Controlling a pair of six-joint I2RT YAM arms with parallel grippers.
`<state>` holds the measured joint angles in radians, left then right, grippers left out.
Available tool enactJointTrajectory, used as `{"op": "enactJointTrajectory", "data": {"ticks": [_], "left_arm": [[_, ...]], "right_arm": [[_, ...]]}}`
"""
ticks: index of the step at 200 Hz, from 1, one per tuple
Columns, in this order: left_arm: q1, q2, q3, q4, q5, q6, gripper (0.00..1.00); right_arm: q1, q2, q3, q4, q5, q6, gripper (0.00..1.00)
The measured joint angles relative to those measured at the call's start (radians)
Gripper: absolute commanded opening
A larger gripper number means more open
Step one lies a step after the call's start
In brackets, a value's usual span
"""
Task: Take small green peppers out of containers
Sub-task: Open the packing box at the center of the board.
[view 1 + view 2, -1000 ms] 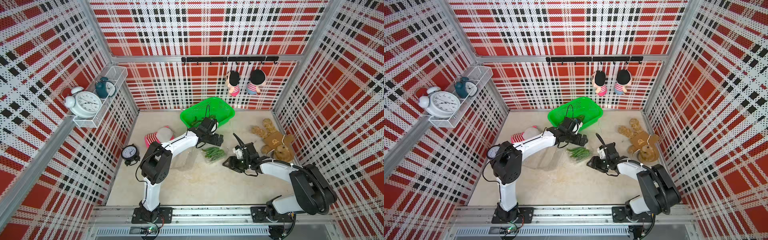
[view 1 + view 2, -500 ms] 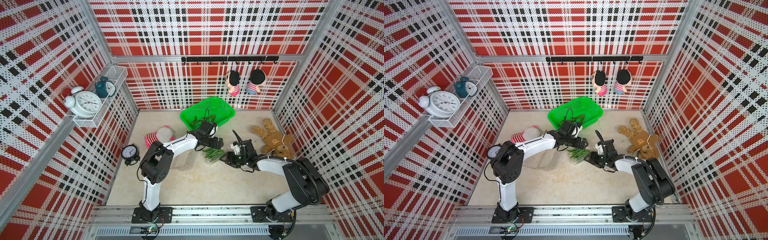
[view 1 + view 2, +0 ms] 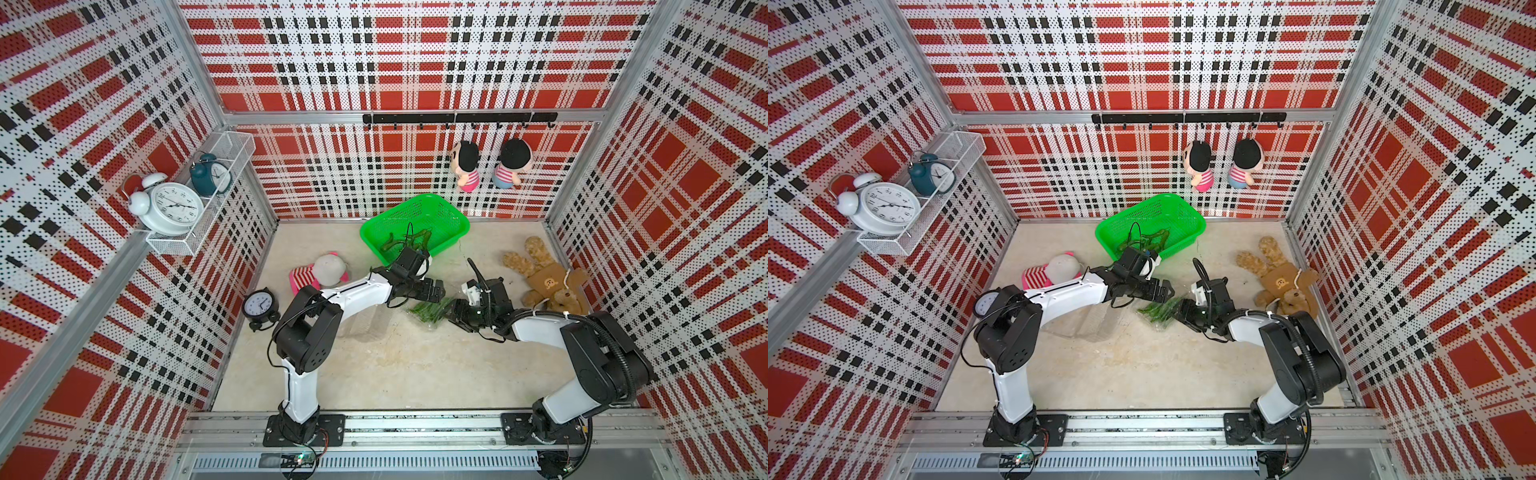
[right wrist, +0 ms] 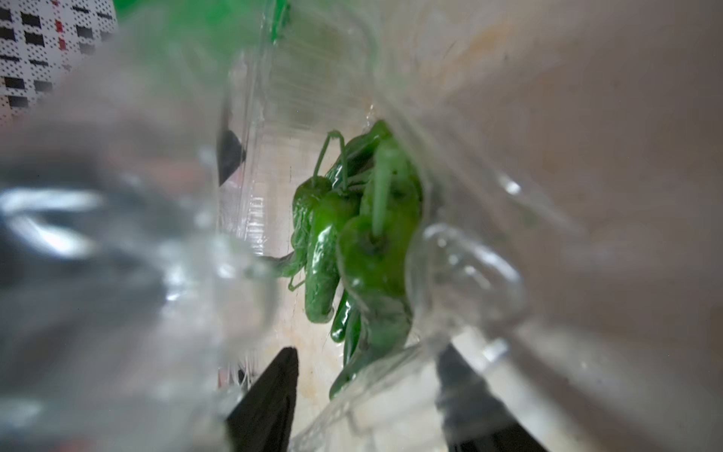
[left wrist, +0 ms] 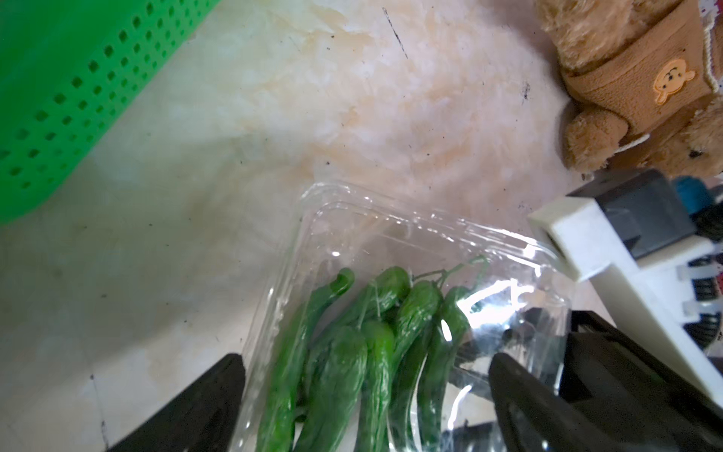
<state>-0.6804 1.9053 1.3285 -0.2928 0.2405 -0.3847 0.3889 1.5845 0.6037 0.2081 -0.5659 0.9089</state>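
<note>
left claw (image 3: 437, 291) moved over container (image 5: 352, 211), right claw (image 3: 454, 314) reached it

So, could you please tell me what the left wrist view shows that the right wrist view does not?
Only the left wrist view: the teddy and part of the right arm. Only the right wrist view: a patch of plaid wall, and the container blurred right against the lens. Both: the peppers inside the container, on the table.

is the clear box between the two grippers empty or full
Not empty: a bunch of green peppers lies inside the clear box.
</note>
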Motion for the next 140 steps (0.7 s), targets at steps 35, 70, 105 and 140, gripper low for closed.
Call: {"op": "enactJointTrajectory", "data": {"ticks": [35,70,105,140], "left_arm": [[-0.003,-0.019,-0.015,0.0,-0.021,-0.014,1.0],[-0.034,-0.048,-0.011,-0.031,-0.12,-0.003,0.98],[-0.09,-0.054,0.032,-0.092,-0.293,0.051,0.98],[-0.131,-0.086,0.06,-0.152,-0.447,0.08,0.99]], "right_arm": [[-0.003,0.003,-0.001,0.002,0.017,0.006,0.51],[-0.003,-0.009,0.002,-0.051,0.035,-0.025,0.42],[-0.003,-0.012,0.007,-0.095,0.045,-0.052,0.32],[-0.003,-0.021,0.017,-0.112,0.047,-0.059,0.23]]}}
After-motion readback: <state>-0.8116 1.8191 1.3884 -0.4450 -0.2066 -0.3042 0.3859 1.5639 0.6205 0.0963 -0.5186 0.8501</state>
